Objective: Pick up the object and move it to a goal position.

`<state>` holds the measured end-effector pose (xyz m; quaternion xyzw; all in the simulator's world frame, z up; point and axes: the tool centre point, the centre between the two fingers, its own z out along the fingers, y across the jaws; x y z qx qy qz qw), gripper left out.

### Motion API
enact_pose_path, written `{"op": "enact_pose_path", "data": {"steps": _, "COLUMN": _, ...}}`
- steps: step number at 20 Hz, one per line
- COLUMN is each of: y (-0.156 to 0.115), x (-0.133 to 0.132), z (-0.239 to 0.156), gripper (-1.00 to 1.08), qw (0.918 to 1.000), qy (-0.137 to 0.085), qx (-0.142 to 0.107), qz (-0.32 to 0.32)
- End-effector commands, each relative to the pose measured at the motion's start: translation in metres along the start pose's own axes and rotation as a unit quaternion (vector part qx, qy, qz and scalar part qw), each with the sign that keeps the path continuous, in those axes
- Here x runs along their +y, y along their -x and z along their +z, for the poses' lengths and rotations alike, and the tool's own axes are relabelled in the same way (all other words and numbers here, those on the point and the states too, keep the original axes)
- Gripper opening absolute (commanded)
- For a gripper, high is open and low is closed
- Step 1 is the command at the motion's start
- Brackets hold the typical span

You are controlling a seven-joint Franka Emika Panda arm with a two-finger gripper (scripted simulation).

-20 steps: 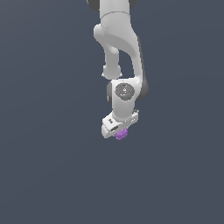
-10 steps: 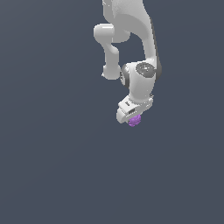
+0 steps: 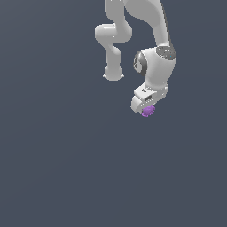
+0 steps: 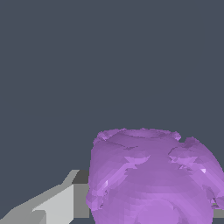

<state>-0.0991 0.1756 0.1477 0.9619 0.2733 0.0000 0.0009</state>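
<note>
We found the small bright purple, lumpy blob (image 3: 148, 111) pinched at the tip of the white two-fingered gripper (image 3: 146, 107), toward the exterior view's right. Up close the blob (image 4: 153, 179) filled the space beside one pale grey finger (image 4: 52, 203), apparently touching it (the other finger was hidden). We judged it light and stiff, its bumps giving fair purchase, best squeezed across its widest middle. It looked nearly round, with no clear long axis or pointing direction.

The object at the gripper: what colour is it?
Bright purple. The object shows best in the wrist view, lumpy and faceted, at the gripper.
</note>
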Motion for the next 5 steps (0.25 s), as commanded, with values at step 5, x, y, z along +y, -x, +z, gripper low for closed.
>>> {"op": "enact_pose_path", "data": {"steps": 5, "y": 0.0008, "x": -0.017, "z": -0.0095, "gripper": -1.0, "qw": 1.0, "qy": 0.0, "qx": 0.0, "qz": 0.001}}
